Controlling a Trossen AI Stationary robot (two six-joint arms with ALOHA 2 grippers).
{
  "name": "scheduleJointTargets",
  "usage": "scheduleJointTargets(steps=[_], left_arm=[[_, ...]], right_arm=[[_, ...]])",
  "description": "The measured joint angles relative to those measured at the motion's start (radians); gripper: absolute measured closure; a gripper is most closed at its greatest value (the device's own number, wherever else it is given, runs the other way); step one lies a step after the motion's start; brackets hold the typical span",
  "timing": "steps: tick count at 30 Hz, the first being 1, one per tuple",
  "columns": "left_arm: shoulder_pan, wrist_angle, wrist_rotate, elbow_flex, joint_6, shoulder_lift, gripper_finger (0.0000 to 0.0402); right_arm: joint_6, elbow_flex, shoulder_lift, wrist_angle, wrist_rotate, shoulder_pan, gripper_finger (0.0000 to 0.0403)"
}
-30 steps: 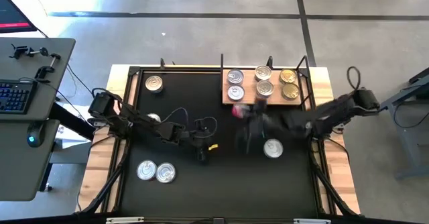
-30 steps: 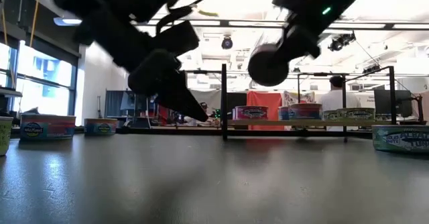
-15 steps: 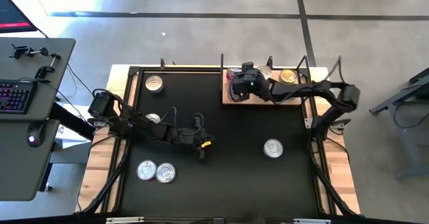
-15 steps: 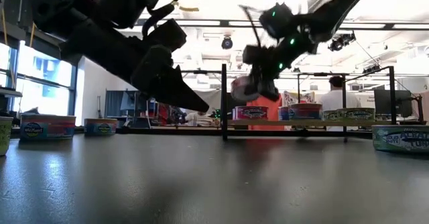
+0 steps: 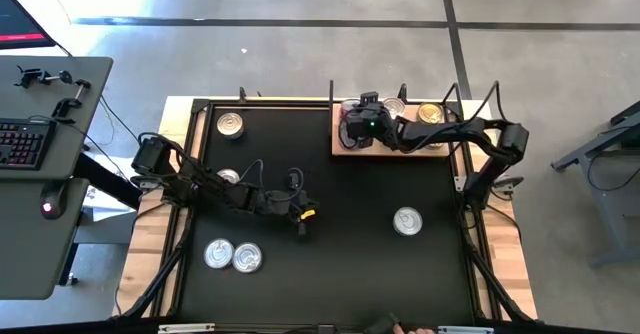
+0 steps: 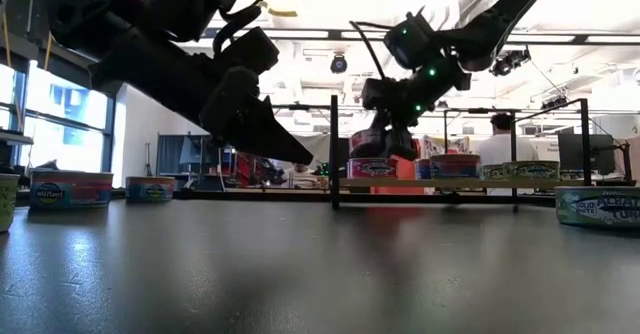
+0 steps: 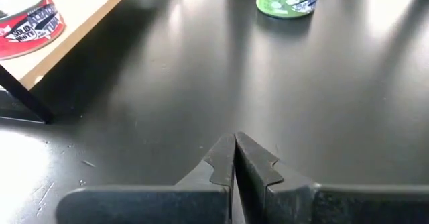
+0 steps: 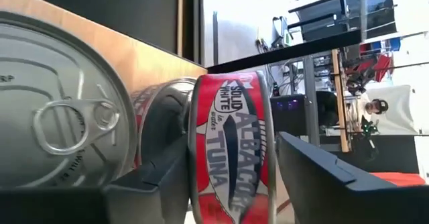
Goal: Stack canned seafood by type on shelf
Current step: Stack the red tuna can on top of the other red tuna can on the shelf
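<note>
My right gripper (image 5: pixel 350 127) reaches from the table's right over the left end of the wooden shelf (image 5: pixel 445 150) and is shut on a red-labelled tuna can (image 8: pixel 231 150). In the low view this can (image 6: pixel 375 144) sits right above a red can on the shelf (image 6: pixel 373 170); whether they touch, I cannot tell. A silver-topped can (image 8: pixel 67 117) stands on the board close beside it. Gold-topped cans (image 5: pixel 430 114) occupy the shelf's right part. My left gripper (image 5: pixel 302 222) is shut and empty, low over the middle of the table (image 7: pixel 234 143). My right gripper pinches the red tuna can between its two fingers (image 8: pixel 157 180), one on each flat end, so the label wall (image 8: pixel 228 117) faces the wrist camera. The fingers come from the table's right, over the shelf. The can is held above another can on the shelf's left end.
Loose cans stand on the black table: one right of centre (image 5: pixel 405 220), two near the left front (image 5: pixel 232 257), one at the far left (image 5: pixel 231 124), one half under the left arm (image 5: pixel 229 176). Thin black posts (image 6: pixel 333 149) rise at the shelf's corners.
My right gripper has carried the red can from the middle of the table up and toward the far edge, to the shelf's left end. In the last half second it has sunk a little, bringing the can down close over the red can there.
</note>
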Motion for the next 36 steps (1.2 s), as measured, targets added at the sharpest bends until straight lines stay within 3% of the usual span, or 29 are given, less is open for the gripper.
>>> scheduleJointTargets(steps=[9, 18, 22, 26, 28, 30, 33, 36], left_arm=[[0.0, 0.003, 0.0, 0.0, 0.0, 0.0, 0.0399], [-0.001, 0.022, 0.001, 0.0, -0.001, 0.0, 0.0399], [-0.002, 0.023, 0.008, 0.0, -0.002, 0.0, 0.0399], [-0.002, 0.023, 0.008, 0.0, -0.002, 0.0, 0.0399], [-0.002, 0.035, 0.008, 0.0, -0.001, 0.0, 0.0399], [-0.003, 0.063, 0.008, 0.0, 0.005, -0.003, 0.0399], [-0.023, 0.107, -0.019, 0.01, 0.082, -0.047, 0.0399], [-0.075, 0.056, -0.118, 0.011, 0.164, -0.157, 0.0399]], right_arm=[[0.03, 0.0, -0.101, -0.079, -0.047, 0.005, 0.0196], [0.148, 0.0, -0.115, -0.141, -0.115, 0.009, 0.0195], [0.239, 0.003, -0.128, -0.157, -0.137, 0.013, 0.0195], [0.411, 0.08, -0.155, -0.332, -0.189, -0.021, 0.0206], [0.524, 0.131, -0.158, -0.413, -0.243, -0.04, 0.0216], [0.717, 0.146, -0.159, -0.397, -0.374, -0.052, 0.0228], [1.025, 0.086, -0.16, -0.149, -0.616, -0.014, 0.0247], [1.079, 0.01, -0.174, 0.009, -0.668, 0.101, 0.0266]])
